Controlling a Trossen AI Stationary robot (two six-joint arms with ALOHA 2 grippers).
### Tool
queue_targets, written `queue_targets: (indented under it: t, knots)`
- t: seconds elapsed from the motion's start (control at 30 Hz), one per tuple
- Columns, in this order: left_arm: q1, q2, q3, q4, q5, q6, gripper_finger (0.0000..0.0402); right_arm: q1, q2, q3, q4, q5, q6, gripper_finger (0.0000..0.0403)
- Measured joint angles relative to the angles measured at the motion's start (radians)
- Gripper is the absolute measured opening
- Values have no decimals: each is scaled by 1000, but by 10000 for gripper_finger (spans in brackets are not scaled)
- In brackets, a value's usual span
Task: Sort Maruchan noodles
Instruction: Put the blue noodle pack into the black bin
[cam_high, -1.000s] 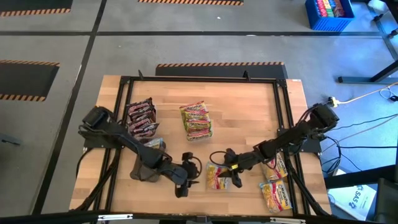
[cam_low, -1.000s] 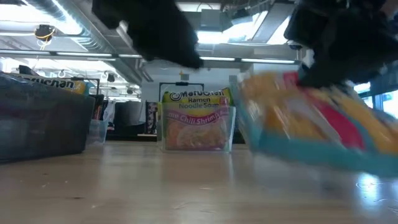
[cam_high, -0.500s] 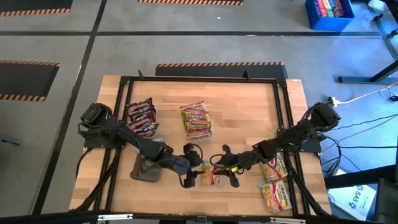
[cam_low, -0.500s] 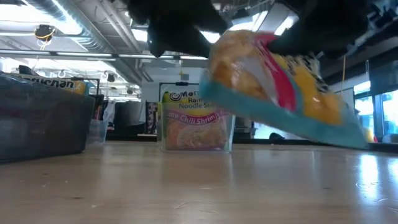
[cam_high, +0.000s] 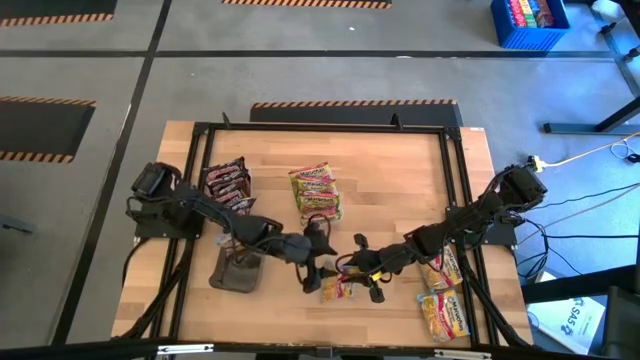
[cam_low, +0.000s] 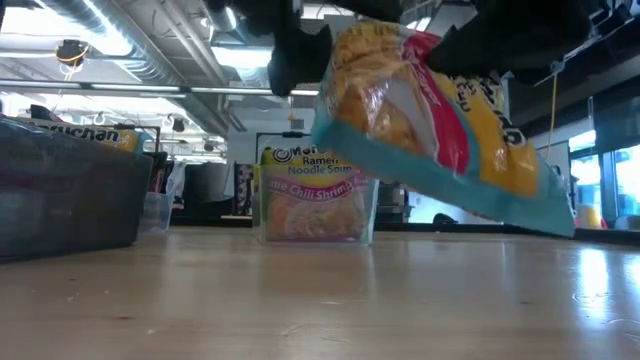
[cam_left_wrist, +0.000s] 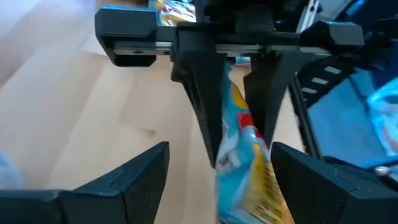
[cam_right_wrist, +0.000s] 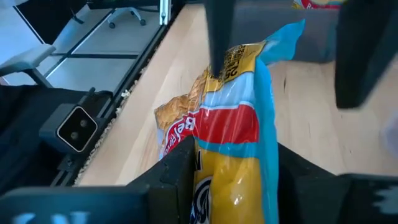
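High view: both end effectors meeting low in the frame's centre, left end effector (cam_high: 322, 262) spread wide, right end effector (cam_high: 362, 270) clenched on a yellow noodle packet (cam_high: 336, 288) above the table (cam_high: 400, 190); green-yellow packets (cam_high: 316, 194) stacked at centre, maroon packets (cam_high: 227, 188) to their left, more yellow packets (cam_high: 443, 300) at lower right. Low view: packet (cam_low: 430, 120) hanging tilted at upper centre, off the table (cam_low: 300, 300); clear tray of packets (cam_low: 316, 205) standing behind. Left wrist view: open fingers (cam_left_wrist: 130, 180) flanking the packet (cam_left_wrist: 245, 168), not touching, right end effector (cam_left_wrist: 239, 124) pinching it. Right wrist view: packet (cam_right_wrist: 233, 143) clamped between fingers (cam_right_wrist: 180, 177).
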Motion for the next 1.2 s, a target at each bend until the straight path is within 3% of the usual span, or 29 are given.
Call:
queue_targets:
  t: [0.27, 0.63, 0.77, 0.9, 1.07, 1.2]
  knots:
    - [24, 56, 2, 17, 151, -59, 265, -1, 2, 40, -32, 2, -57, 119]
    - [24, 54, 2, 15, 172, -53, 159, -1, 2, 47, -45, 7, -30, 120]
    - [22, 54, 2, 12, 155, -27, 143, -18, -3, 47, -44, 13, 79, 121]
    - [14, 54, 2, 14, 143, -5, 141, -21, -29, 47, -77, -53, 107, 149]
    - [-16, 35, -2, -23, 112, 57, 135, -19, -139, 51, -261, -143, 153, 196]
    - [-64, -13, -2, -66, 10, 120, 134, 18, -233, 50, -491, -97, 226, 212]
